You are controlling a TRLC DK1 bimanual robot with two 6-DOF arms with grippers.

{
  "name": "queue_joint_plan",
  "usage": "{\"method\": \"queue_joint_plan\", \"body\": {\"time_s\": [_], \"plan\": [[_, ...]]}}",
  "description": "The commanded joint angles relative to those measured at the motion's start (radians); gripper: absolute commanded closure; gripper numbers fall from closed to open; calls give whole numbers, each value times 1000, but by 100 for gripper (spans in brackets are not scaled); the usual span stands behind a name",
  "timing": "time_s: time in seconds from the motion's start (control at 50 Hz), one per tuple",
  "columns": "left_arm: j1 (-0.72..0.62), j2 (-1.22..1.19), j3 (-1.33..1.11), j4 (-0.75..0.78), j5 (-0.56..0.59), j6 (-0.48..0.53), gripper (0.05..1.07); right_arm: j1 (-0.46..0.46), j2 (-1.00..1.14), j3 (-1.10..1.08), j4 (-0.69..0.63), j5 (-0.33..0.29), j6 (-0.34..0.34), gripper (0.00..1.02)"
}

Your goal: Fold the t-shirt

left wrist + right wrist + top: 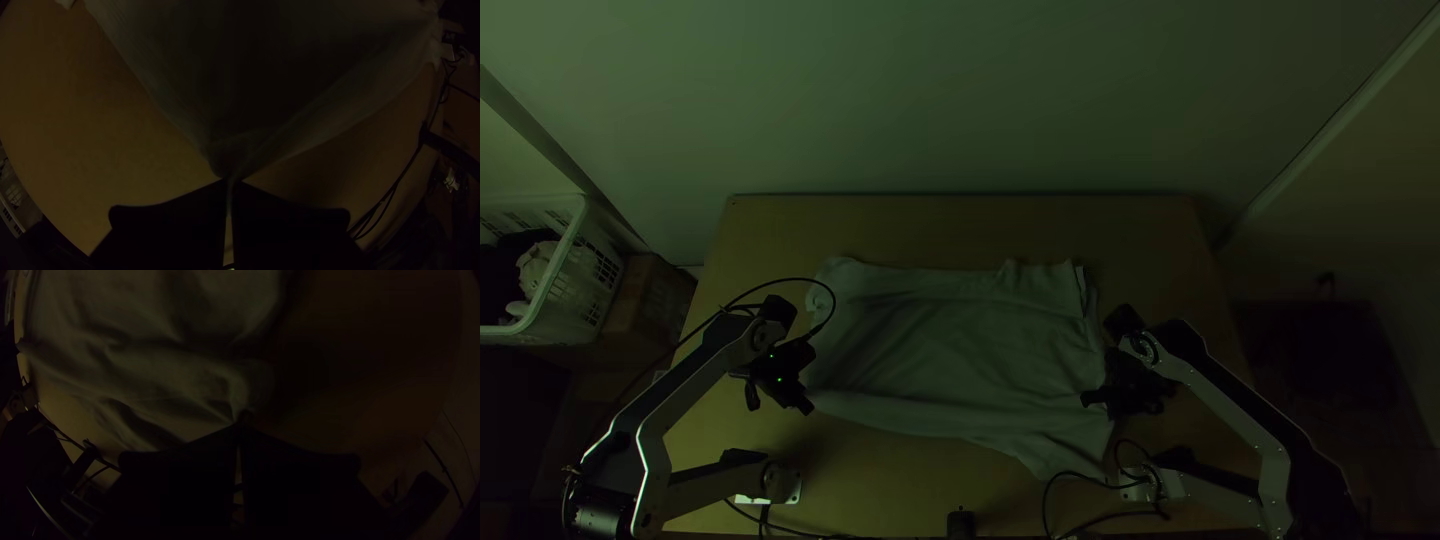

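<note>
A light t-shirt (pixel 950 340) lies across the middle of the table, roughly rectangular, with wrinkles and a lower corner hanging toward the near edge. My left gripper (pixel 802 400) is at its left side; in the left wrist view the left gripper (pixel 229 187) is shut on a drawn-up point of the shirt (pixel 320 115), from which the cloth spreads out. My right gripper (pixel 1092 398) is over the shirt's right edge; in the right wrist view the right gripper (pixel 241 429) is shut on that edge of the shirt (pixel 165 375), and creases run from the fingertips.
A white basket (pixel 550 290) with cloth items stands left of the wooden table (pixel 960 225). Black cables (pixel 1080 490) lie along the near edge beside a small dark object (pixel 961 523). Bare wood surrounds the shirt's far side.
</note>
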Motion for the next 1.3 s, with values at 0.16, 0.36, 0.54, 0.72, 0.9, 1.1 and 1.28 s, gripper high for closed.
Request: {"method": "queue_joint_plan", "body": {"time_s": [0.16, 0.36, 0.54, 0.72, 0.9, 1.1, 1.28], "plan": [[94, -21, 35, -8, 4, 84, 105, -27, -6, 25, -31, 49, -46, 100], [108, -1, 75, 4, 6, 65, 105, -27, 19, 101, -31, 49, -43, 100], [108, 7, 121, 21, 26, 53, 105, -27, 46, 160, -31, 49, -40, 100], [108, 33, 170, 35, 29, 33, 105, -43, 78, 225, -29, 49, -42, 100], [107, 61, 224, 36, 41, 26, 105, -75, 125, 288, -12, 51, -48, 100], [107, 110, 299, 40, 70, -2, 105, -102, 189, 364, 23, 52, -51, 100], [100, 176, 385, 44, 84, -37, 105, -113, 263, 453, 38, 51, -54, 100]]}}
